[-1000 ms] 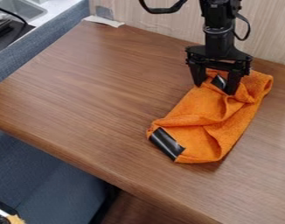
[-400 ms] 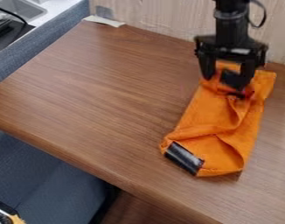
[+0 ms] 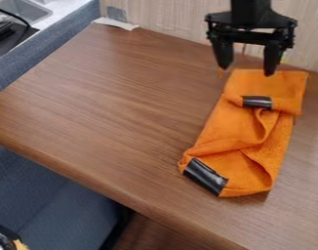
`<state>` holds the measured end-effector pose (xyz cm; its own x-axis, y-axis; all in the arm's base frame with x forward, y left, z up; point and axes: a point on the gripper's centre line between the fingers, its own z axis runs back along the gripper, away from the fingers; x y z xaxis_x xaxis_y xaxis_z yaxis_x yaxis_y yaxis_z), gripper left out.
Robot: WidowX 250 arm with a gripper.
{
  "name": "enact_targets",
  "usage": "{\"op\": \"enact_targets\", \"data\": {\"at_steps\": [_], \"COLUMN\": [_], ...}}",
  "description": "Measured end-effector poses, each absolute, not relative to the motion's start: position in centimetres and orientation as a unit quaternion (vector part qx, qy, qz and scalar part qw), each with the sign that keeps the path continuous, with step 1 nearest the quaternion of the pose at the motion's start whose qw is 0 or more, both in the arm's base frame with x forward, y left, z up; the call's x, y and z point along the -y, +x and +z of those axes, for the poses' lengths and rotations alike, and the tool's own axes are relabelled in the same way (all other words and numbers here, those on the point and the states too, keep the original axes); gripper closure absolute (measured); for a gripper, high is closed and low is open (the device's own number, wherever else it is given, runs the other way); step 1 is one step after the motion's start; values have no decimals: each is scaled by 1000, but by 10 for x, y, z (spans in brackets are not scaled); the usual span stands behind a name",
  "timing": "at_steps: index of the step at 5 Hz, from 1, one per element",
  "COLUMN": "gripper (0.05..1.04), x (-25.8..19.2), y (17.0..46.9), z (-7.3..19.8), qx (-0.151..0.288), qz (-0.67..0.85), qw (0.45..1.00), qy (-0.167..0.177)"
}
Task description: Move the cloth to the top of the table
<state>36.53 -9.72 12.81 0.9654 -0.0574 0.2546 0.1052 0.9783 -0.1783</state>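
Now the tool (image 3: 248,71) is hanging wide apart and holding nothing, just above the far end of the cloth (image 3: 233,129), whereas a moment earlier it was gripping the folds around the upper strip (image 3: 257,102). It has been lifting away toward the wall (image 3: 181,19), and the freed end is lying flatter, with that strip now resting level across it. The lower strip (image 3: 205,177) is keeping the place it was already taking in the previous frame, after the near end was shifting to the right.

The cloth is lying lengthwise on the right side of the surface (image 3: 109,97), its far end reaching close to the back edge by the wall, while its near end is stretching toward the front, still bunched and creased in the middle.

So the move is probably nearing its finish, if the top is meaning the wall side. Much of the length is trailing well short of that edge, though, so another grasp and pull may be needed; gripping only the far end would be risking further bunching.
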Motion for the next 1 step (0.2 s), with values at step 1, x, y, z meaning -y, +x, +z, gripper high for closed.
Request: {"op": "enact_targets", "data": {"at_steps": [1], "gripper": [85], "x": [91], "y": [359], "z": [124], "qx": [122], "qz": [-35], "qw": [988], "qy": [-91]}}
